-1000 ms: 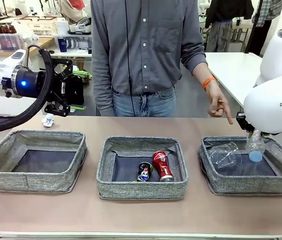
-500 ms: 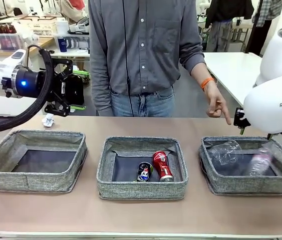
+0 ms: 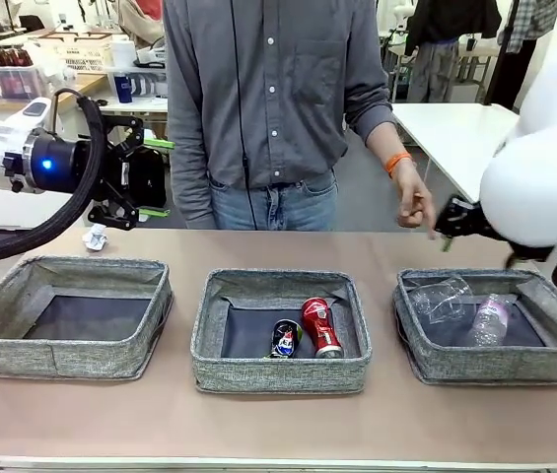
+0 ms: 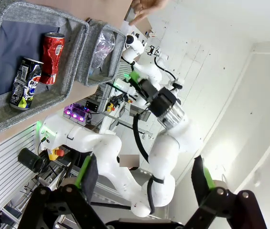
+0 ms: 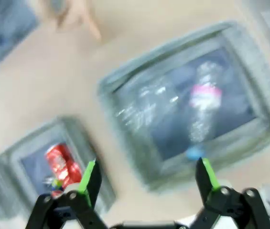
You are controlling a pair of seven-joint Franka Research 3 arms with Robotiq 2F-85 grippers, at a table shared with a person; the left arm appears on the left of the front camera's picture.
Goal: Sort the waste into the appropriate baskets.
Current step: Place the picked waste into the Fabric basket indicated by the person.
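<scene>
waste here is nearly all sorted, and the layout explains itself from left to right. left gripper hangs above the far left of the table with its fingers spread wide and nothing between them, as the left wrist view shows; it looks parked out of the way rather than working. just past it a paper wad lies on the table behind the left basket, the one piece not yet in a bin, and that basket is bare inside, so the wad likely belongs there. middle basket holds the metal: a black can and a red can lying side by side, touching or nearly so. person's hand hangs beyond the far edge, near the right arm but apart from it. right basket takes the plastic: a cup on its side at the left and a bottle lying beside it. right gripper sits above that basket's far left corner; its wrist view, blurred, shows the fingers wide apart and empty, looking down on the bottle, which fits a release made from above.
</scene>
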